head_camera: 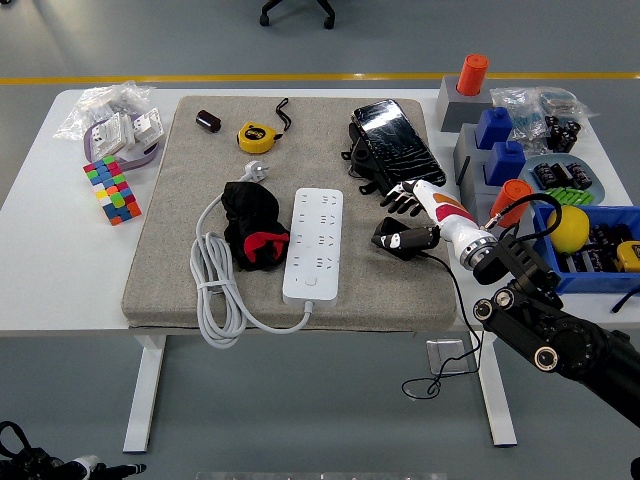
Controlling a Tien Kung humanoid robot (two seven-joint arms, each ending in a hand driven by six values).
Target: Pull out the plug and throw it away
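Head view only. Right hand [408,222] in from the lower right corner, over the right part of the grey mat [180,270], fingers open, a small black plug [392,239] lying on the mat under the thumb, clear of the white power strip [314,245] and just right of it. Strip lying lengthwise mid-mat, sockets bare, white cable [215,290] coiled toward the mat's left edge, its own white plug [258,172] lying near the strip's far left. Black and red cloth bundle [253,228] touching the strip's left side. Black device with glossy screen [393,142] at the mat's far right corner, just beyond the hand. Yellow tape measure [256,135] and small dark cylinder [209,121] near the mat's far edge. Colourful cube puzzle [112,189] and clear bags of small parts [112,118] on the white tabletop [60,260] at the left edge. Right edge of tabletop: grey blocks with orange cylinder [472,73] and blue blocks [497,126], blue bin [580,270] holding a yellow ball [567,227], round tray of small parts [567,177]. Thin black wire [455,330] running from the black plug over the near edge. Left arm partly in frame at the lower left corner.
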